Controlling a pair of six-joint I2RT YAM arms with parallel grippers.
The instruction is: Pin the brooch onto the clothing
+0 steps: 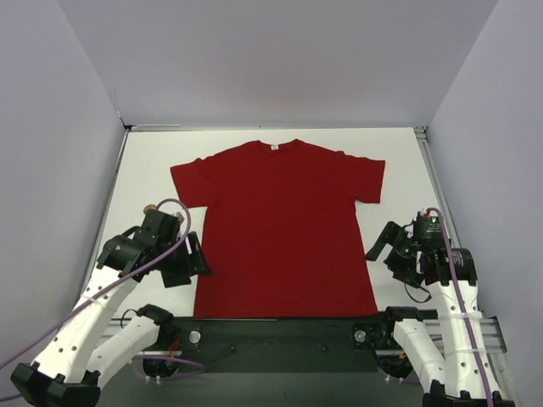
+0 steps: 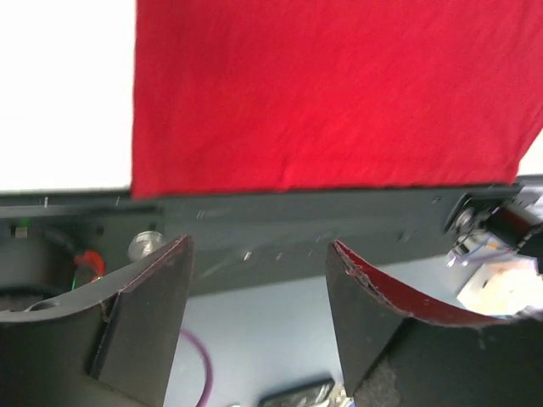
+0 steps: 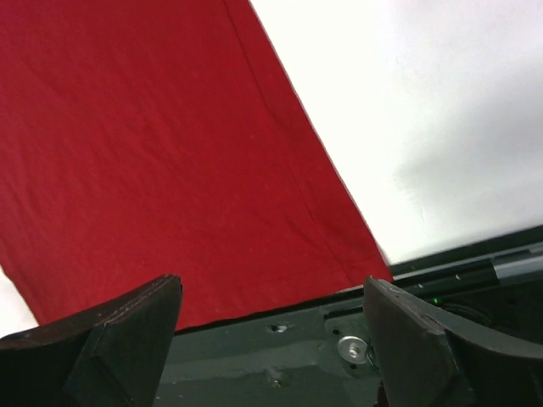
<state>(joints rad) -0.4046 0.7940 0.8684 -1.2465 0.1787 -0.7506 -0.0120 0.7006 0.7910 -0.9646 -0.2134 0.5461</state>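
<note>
The dark red T-shirt [image 1: 284,229] lies flat in the middle of the white table [image 1: 144,170], collar toward the top of the frame and hem along the dark rail [image 1: 280,332] at the bottom, with bare white strips down both sides and a narrower band above the collar. The left gripper [image 1: 198,259] sits at the lower left, just beside the shirt's side edge, its fingers [image 2: 144,331] apart around nothing. The right gripper [image 1: 389,253], lower right near the opposite edge, is likewise spread wide and empty.
</note>
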